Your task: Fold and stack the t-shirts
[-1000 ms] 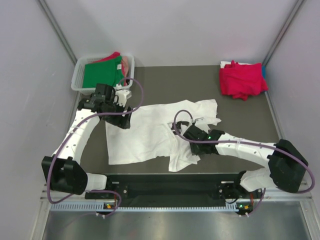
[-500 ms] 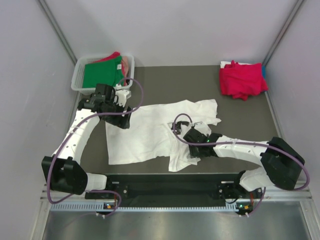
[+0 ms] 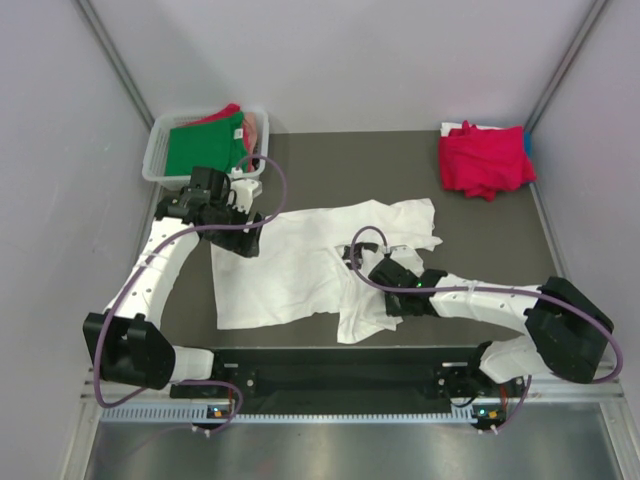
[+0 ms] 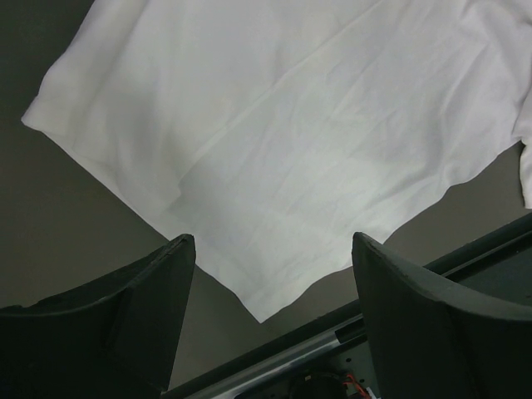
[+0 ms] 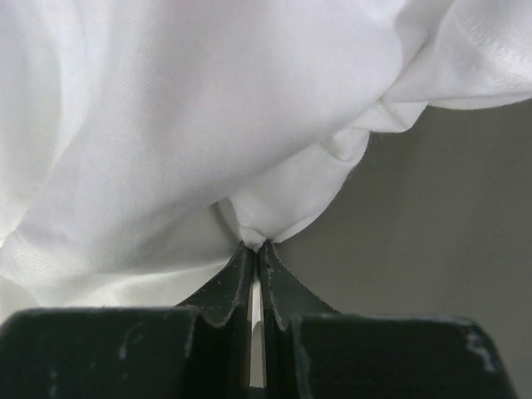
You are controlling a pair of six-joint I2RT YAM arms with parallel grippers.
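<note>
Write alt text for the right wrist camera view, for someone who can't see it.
The right gripper is shut on a pinched fold of the white t-shirt, which bunches and drapes above it. Dark table shows to the right.

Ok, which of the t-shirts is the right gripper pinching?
The white t-shirt spread mid-table; the right gripper is shut on a fold of it. The green t-shirt sits in the basket, the red t-shirts piled far right.

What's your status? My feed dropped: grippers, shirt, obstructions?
Right gripper shut on a pinch of the white t-shirt. Left gripper open above its corner. Basket and red t-shirts well apart.
</note>
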